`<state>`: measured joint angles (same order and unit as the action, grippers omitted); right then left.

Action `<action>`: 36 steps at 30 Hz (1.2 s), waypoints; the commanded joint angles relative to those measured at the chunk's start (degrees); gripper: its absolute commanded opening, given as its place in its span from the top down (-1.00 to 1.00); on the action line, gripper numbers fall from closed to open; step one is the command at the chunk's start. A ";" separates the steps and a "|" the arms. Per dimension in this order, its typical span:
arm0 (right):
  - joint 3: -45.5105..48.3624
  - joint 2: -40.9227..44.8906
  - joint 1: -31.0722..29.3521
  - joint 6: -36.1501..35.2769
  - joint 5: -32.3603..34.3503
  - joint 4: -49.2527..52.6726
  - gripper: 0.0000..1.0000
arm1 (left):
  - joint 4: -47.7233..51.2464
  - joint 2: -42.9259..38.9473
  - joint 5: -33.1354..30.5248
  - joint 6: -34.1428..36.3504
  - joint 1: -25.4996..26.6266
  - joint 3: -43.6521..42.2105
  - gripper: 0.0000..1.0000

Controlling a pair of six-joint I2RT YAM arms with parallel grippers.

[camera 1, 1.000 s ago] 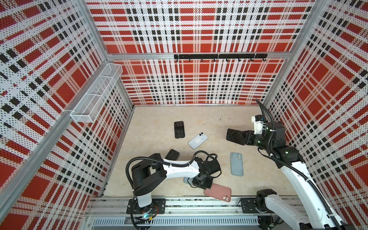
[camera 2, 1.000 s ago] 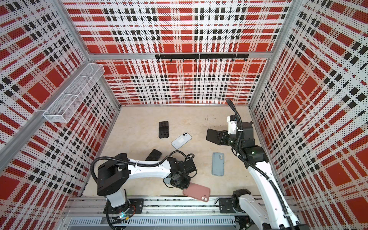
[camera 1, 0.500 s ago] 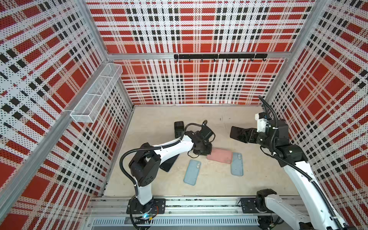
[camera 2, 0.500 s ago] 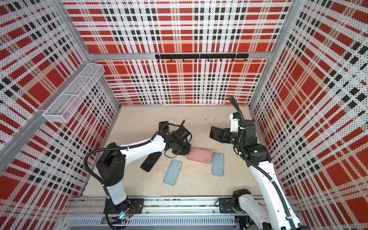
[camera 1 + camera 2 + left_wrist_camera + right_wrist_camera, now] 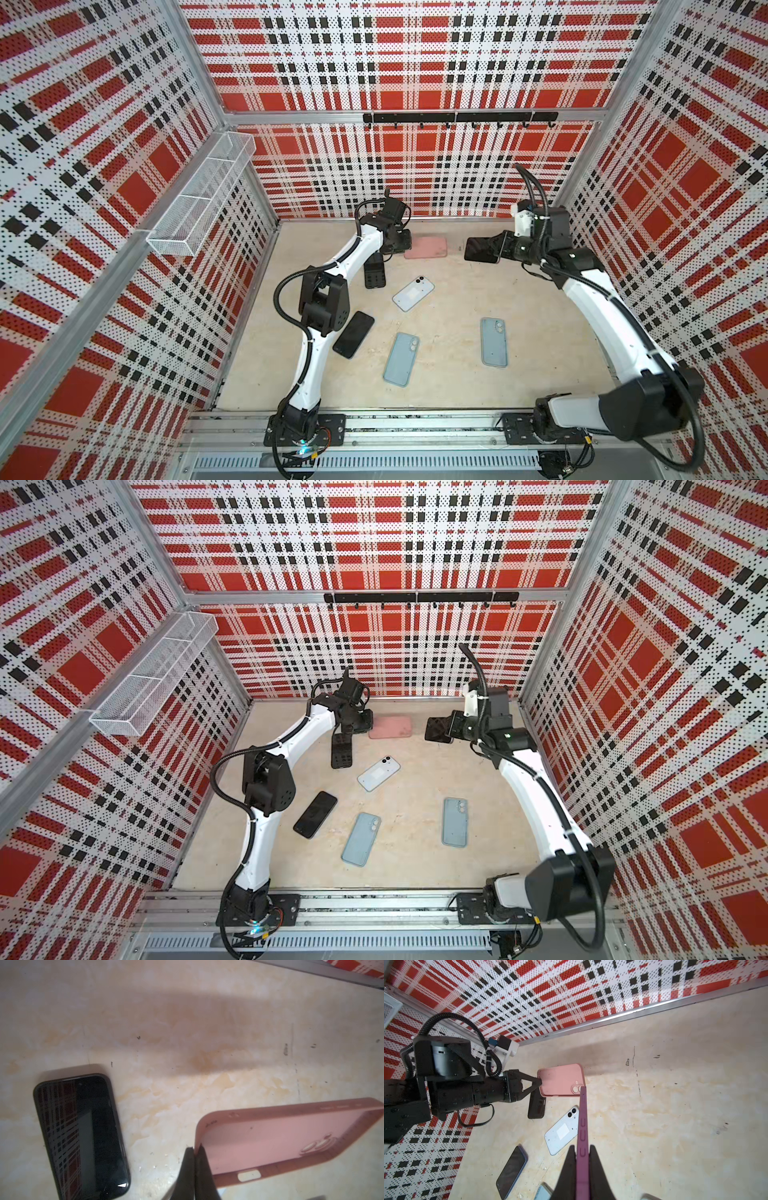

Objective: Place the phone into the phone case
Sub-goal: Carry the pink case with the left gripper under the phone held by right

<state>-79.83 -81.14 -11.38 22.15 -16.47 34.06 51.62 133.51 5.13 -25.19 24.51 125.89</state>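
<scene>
- The left gripper was closed down hard, its fingers pinching the thin rim wall at one short end of the pink phone case.
- The case lay hollow side up, with the camera cut-out near the end away from the fingers. In both top views it sat close to the back wall.
- The right gripper was clamped on the phone. The wrist view showed it edge-on, its purple side and buttons between the fingers.
- In a top view the phone's dark screen pointed toward the case, with a clear gap between them.
- Farther out on the table lay a dark phone beside the left arm, a white phone face down and a black phone.
- Nearer the front lay a pale blue slab and a second pale blue slab.
</scene>
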 commanded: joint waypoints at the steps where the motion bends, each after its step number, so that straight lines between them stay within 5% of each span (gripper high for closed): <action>1: -5.92 -4.48 -3.24 -0.25 -3.03 -4.72 1.00 | 5.21 3.10 -0.03 1.16 -1.21 2.41 1.00; 18: -22.22 -31.97 -8.58 3.00 -8.97 -8.49 1.00 | 4.72 8.84 3.11 0.70 -3.61 1.18 1.00; 36: -27.29 -43.01 -8.57 5.55 -14.14 -7.80 1.00 | 4.55 10.25 5.29 2.25 -4.02 0.37 0.90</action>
<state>-104.33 -122.91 -19.64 26.98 -28.69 29.74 56.16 142.71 10.11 -23.46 20.91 126.52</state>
